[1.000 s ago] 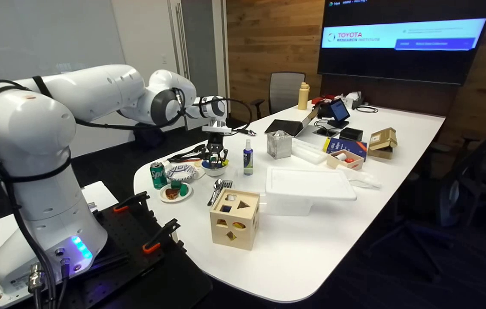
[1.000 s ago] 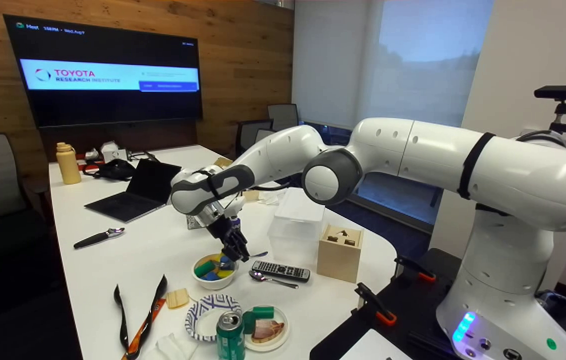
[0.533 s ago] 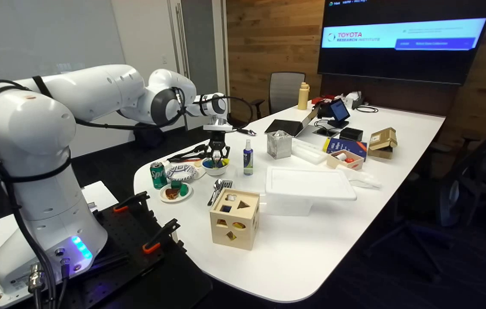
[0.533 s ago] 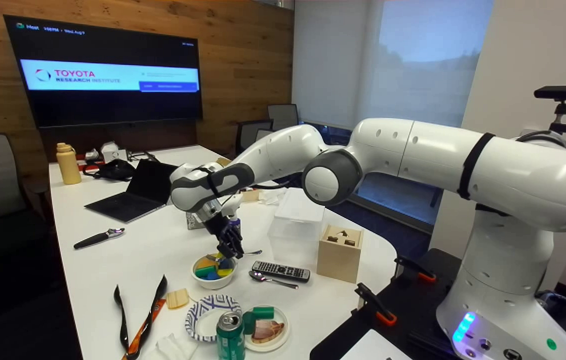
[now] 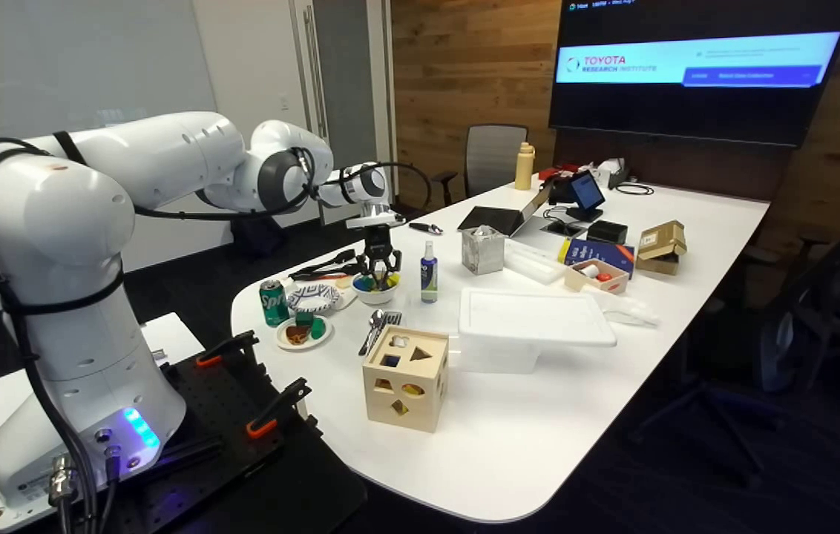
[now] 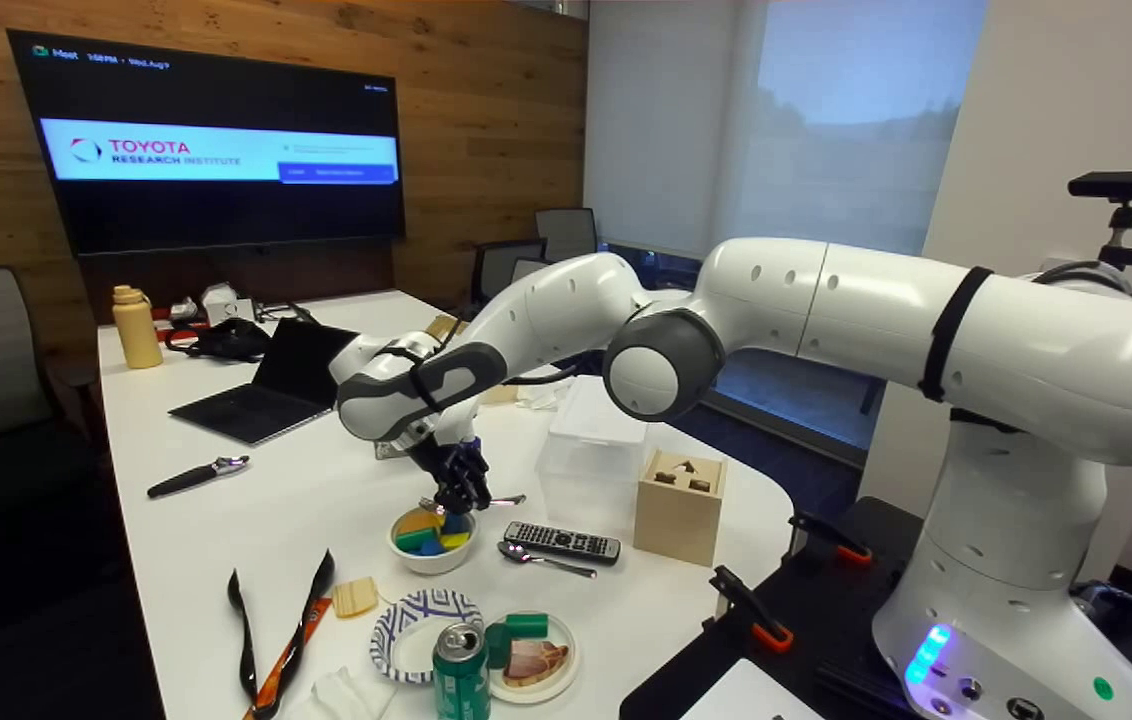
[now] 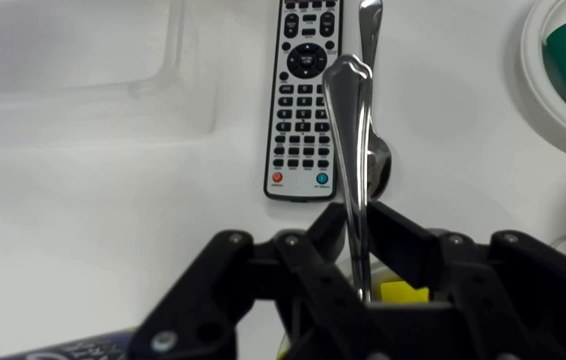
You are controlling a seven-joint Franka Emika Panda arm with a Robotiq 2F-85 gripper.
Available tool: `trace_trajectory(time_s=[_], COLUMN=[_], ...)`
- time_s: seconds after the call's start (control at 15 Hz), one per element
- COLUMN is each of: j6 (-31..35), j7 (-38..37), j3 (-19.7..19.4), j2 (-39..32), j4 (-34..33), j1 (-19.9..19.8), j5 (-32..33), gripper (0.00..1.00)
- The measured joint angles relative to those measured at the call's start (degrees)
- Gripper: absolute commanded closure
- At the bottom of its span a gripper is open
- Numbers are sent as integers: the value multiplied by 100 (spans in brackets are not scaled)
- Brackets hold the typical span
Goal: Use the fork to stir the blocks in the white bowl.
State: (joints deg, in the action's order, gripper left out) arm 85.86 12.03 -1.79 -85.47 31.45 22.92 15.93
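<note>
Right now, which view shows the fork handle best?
The wrist view: the fork handle shows large there, uncovered until it reaches the gripper. The exterior views give at most a small sliver of it, jutting past the gripper.

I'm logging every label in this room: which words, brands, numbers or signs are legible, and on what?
"TOYOTA RESEARCH INSTITUTE": wall screen
"Meet", slightly blurred: wall screen
"Spr": can, the rest not showing
"VOL": remote, upside down in the wrist view
"ENT": remote
Digits "0" to "9": remote
Arrow signs: remote
Too small, blurred or cut off: smaller print on the wall screen and remote, bottle, tablet, blue item.
</note>
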Motion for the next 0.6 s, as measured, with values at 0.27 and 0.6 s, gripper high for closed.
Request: trace_trajectory(time_s=[0.27,0.6], j6=[-1,-65], j7=[-406,-335], j3=[-192,-171], j2=[-5,-10], j4=[146,332], j1=[181,215], j5=[258,321], gripper=[95,95])
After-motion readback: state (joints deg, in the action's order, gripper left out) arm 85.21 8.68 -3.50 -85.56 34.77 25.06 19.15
